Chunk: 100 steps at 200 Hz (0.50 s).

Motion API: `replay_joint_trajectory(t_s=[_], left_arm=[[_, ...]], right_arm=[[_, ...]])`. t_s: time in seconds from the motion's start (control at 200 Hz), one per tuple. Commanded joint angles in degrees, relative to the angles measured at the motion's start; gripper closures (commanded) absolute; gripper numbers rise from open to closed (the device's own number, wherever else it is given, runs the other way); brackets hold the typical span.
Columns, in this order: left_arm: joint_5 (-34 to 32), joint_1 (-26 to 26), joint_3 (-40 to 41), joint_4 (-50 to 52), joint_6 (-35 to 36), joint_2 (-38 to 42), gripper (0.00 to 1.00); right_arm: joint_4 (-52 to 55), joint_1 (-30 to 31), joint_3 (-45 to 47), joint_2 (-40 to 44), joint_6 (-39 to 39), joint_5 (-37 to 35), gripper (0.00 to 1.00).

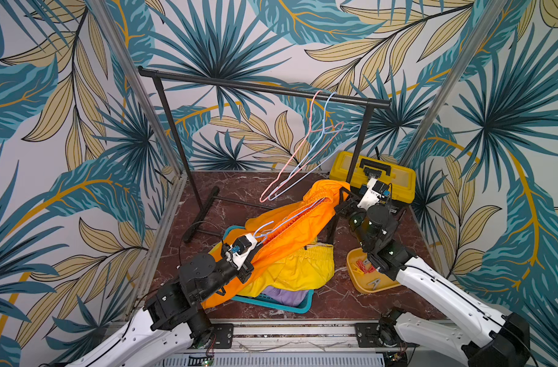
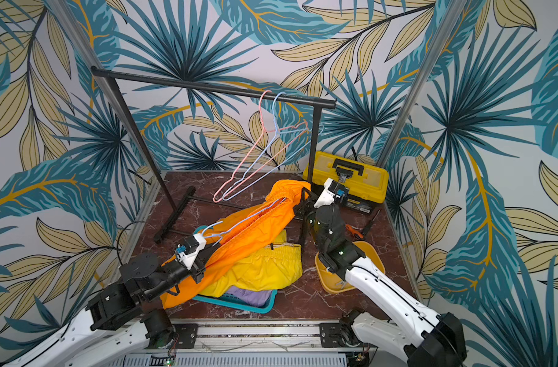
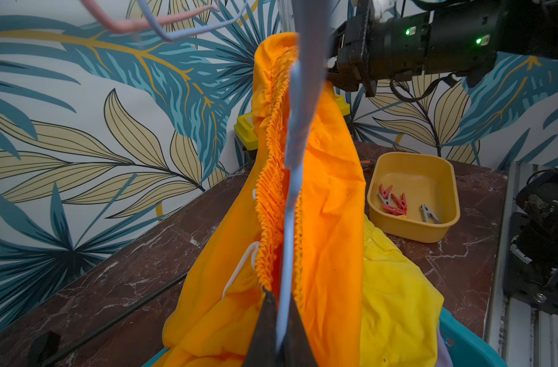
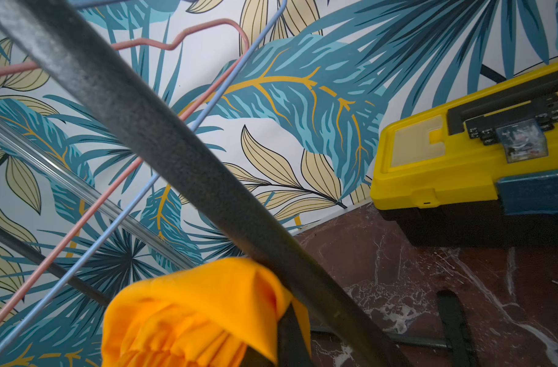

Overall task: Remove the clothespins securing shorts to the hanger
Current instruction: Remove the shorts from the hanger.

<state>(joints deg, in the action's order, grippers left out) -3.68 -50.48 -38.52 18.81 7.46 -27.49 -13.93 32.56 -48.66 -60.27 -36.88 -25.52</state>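
Seemingly nearly finished: several clothespins (image 3: 395, 203) lie in the tray (image 3: 414, 233), and I spot none on the orange shorts (image 3: 331, 206), draped over the hanger (image 3: 290, 222) my left gripper (image 3: 279, 305) clamps; right gripper (image 3: 333, 74) pinches their far end.

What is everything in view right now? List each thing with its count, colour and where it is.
Orange fabric shorts: one, orange, on a hanger between both arms.
Light blue wire hanger: one, blue, inside those shorts' waistband.
Yellow fabric shorts: one, yellow, under the orange pair.
Lilac fabric shorts: one, lilac, in the basket.
Teal plastic basket: one, teal, table front.
Small plastic clothespins: at least five, mostly red, in the tray.
Yellow plastic tray: one, yellow, beside the right arm.
Black metal garment rack: one, black, at the back.
Bare wire hangers: two, pink and blue, on the rack's rail.
Yellow-and-black toolbox: one, back right corner.
Left pincer: closed on the blue hanger.
Right pincer: closed on the orange shorts' far end.
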Motion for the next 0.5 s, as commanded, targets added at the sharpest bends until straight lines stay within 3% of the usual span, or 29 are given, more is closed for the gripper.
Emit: replay_joint_trajectory(t_s=[0.0, 0.155, 0.29, 0.496], left_arm=[[2.9, -0.8, -0.3, 1.0, 1.3, 3.2, 1.00], [1.6, -1.4, 0.0, 0.9, 1.1, 5.8, 1.00], [-1.7, -1.4, -0.4, 0.9, 1.0, 7.4, 1.00], [-8.5, -1.4, -0.2, -0.8, 0.9, 10.0, 1.00]], right_arm=[[1.4, -3.6, -0.9, 0.8, -0.9, -8.7, 1.00], [2.8, -4.9, -0.2, 2.0, -1.3, -5.9, 1.00], [3.1, -4.6, 1.9, 2.9, -3.9, 2.0, 1.00], [2.3, 3.2, 2.9, 3.6, -0.3, 5.8, 1.00]])
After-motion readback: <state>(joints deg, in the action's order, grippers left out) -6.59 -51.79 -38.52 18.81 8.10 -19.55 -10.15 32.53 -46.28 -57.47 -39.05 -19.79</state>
